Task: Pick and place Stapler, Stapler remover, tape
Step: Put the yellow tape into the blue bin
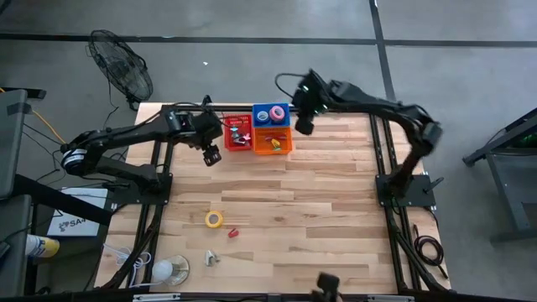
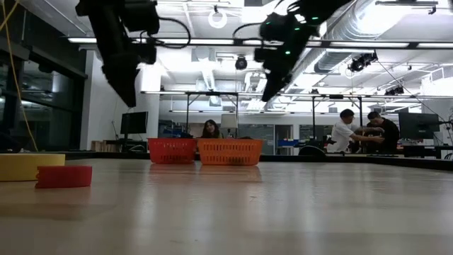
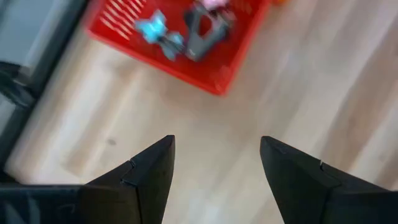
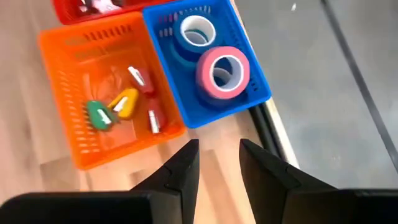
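Left pincer (image 1: 212, 156) open and empty beside red basket (image 1: 238, 133) at bench (image 1: 336, 210) far edge. Right pincer (image 1: 304, 127) narrowly open, empty, beside orange basket (image 1: 273, 140). Yellow tape (image 1: 215, 219) lies near left edge.

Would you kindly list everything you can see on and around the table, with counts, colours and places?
red basket: one, far edge of the table, small items inside
orange basket: one, right of the red one, small items inside
blue basket: one, behind the orange one
tape rolls in blue basket: two, pink and blue
yellow tape roll: one, near half of the table
small red item: one, beside the yellow roll
fan: one, dark, on the floor beyond the table
people: several, background room
left pincer: open, empty, near the red basket
right pincer: empty, by the blue basket
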`<state>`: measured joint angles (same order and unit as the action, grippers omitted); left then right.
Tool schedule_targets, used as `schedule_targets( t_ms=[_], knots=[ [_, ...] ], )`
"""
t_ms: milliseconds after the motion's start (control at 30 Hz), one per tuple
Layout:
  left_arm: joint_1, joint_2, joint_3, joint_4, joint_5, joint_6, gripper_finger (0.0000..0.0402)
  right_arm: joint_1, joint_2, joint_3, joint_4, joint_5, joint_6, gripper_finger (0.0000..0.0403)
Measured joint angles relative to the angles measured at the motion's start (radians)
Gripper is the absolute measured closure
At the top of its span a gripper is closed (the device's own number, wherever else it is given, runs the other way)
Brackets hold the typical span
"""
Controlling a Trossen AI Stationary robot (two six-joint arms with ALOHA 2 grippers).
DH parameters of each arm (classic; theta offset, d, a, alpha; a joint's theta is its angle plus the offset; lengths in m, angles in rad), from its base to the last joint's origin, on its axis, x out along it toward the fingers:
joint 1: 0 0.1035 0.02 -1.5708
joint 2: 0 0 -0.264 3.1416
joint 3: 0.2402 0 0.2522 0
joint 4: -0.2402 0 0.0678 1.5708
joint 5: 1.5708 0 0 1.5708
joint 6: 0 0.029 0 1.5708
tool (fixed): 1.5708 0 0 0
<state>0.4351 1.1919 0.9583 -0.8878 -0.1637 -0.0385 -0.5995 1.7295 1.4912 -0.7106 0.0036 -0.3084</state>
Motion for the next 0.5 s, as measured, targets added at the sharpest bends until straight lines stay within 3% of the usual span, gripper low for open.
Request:
schedule_targets(
  t_ms=[233,500],
  knots=[
    [-0.083,0.000,-0.133,0.005,0.094,-0.115,0.0170,0.110,-0.319,-0.432,0.321,0.012,0.094,0.0297],
    [-0.292,0.002,-0.175,0.020,0.154,-0.322,0.0170,0.319,-0.546,-0.749,0.533,0.011,0.237,0.0297]
  ],
)
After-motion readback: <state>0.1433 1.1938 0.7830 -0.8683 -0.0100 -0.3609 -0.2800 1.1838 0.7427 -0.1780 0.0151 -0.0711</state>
